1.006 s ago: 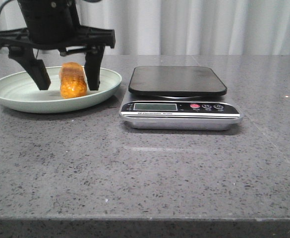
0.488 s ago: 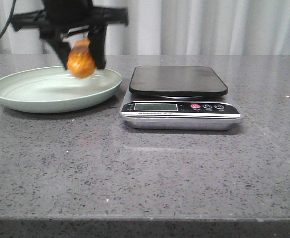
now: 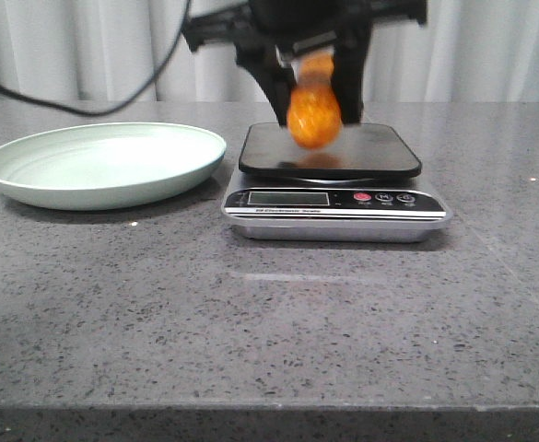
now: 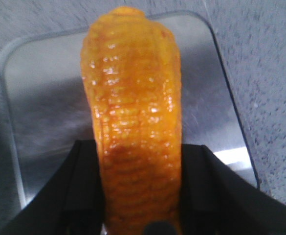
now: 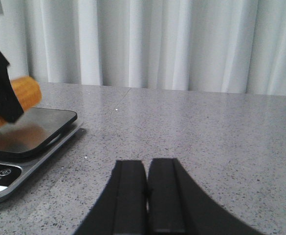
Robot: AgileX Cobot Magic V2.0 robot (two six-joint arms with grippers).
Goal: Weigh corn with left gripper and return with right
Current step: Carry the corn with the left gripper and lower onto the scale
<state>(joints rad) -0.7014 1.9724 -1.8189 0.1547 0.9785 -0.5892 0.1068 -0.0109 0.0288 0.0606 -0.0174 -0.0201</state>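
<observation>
My left gripper point(image 3: 311, 97) is shut on the orange-yellow corn point(image 3: 312, 112) and holds it in the air above the black platform of the scale point(image 3: 330, 149). In the left wrist view the corn point(image 4: 133, 117) stands between the two dark fingers point(image 4: 84, 191), with the scale platform point(image 4: 40, 103) under it. In the right wrist view my right gripper point(image 5: 146, 169) is shut and empty, low over the grey table to the right of the scale point(image 5: 25, 139); the corn point(image 5: 23, 95) shows at the left edge there. My right gripper is out of the front view.
A pale green plate point(image 3: 29, 170) lies empty at the left of the scale. The scale's silver front point(image 3: 335, 201) has a display and buttons. White curtains hang behind the grey stone table point(image 3: 269, 313).
My left gripper has shut on the corn, lifted it off the plate and carried it to the right, from over the plate to over the scale platform. The plate is now empty.
</observation>
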